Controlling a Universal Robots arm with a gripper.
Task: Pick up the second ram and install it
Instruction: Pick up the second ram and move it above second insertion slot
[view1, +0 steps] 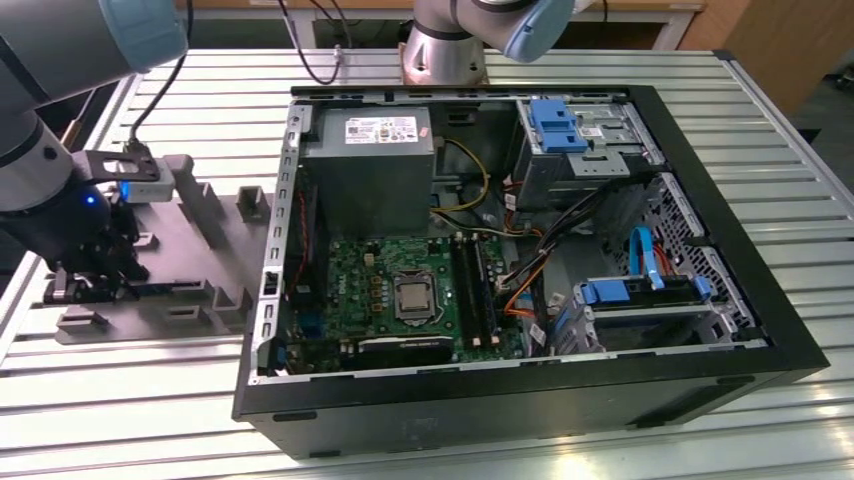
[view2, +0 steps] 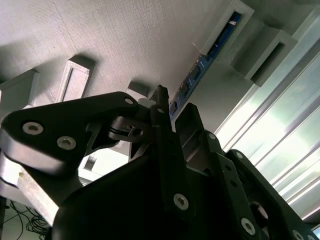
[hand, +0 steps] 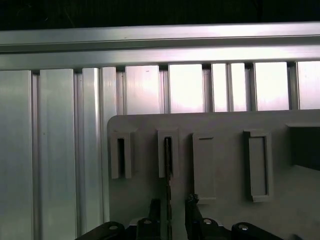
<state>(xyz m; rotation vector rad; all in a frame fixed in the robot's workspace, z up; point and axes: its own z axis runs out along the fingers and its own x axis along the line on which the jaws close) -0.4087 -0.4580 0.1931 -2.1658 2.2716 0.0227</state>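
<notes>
Slatted metal table (view1: 120, 400), gray holder tray (hand: 225, 125), jaws open astride upright second ram (hand: 168, 160).

holder (hand: 230, 165) is matt grey plastic, table (hand: 60, 150) shiny ribbed metal, pincer (hand: 173, 201) smooth black.

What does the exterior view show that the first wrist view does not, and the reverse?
Exterior view, not the first wrist view: the open black computer case with its square green motherboard, on the exterior view's right of the grey slotted plastic holder, and the grey-and-blue robot arm.
First wrist view, not the exterior view: the thin dark ram stick seated edge-on in a holder slot, the open black hand straddling it with gaps either side.
Both: the holder, the ribbed aluminium table and the hand.
</notes>
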